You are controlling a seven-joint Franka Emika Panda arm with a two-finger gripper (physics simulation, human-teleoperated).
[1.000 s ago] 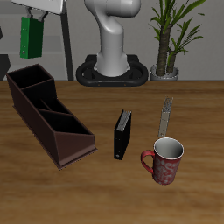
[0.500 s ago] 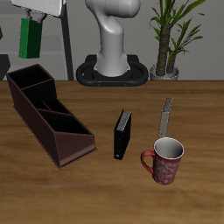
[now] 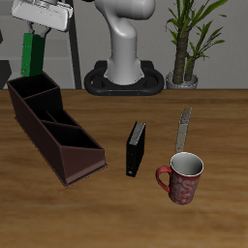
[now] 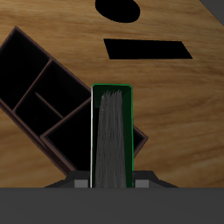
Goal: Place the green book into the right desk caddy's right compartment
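My gripper (image 3: 35, 35) is shut on the green book (image 3: 32, 54) and holds it upright by its top edge. The book hangs just above the back end of the right desk caddy (image 3: 60, 136), a long dark brown tray with dividers. The book's lower edge is close over the right compartment (image 3: 30, 90), the squarish end section opposite the sloped low end. In the wrist view the green book (image 4: 112, 131) runs out from my gripper (image 4: 112, 182). It hides part of the right compartment (image 4: 70, 133) of the caddy (image 4: 39, 92).
A black book (image 3: 137, 148) stands on edge at mid-table. A red mug (image 3: 181, 176) stands nearer the table's front edge. A thin grey book stands upright behind the mug. The robot base (image 3: 126, 79) and a potted plant (image 3: 186, 44) are at the back.
My gripper has come down and tilted a little. The green book has dropped closer to the caddy's back end.
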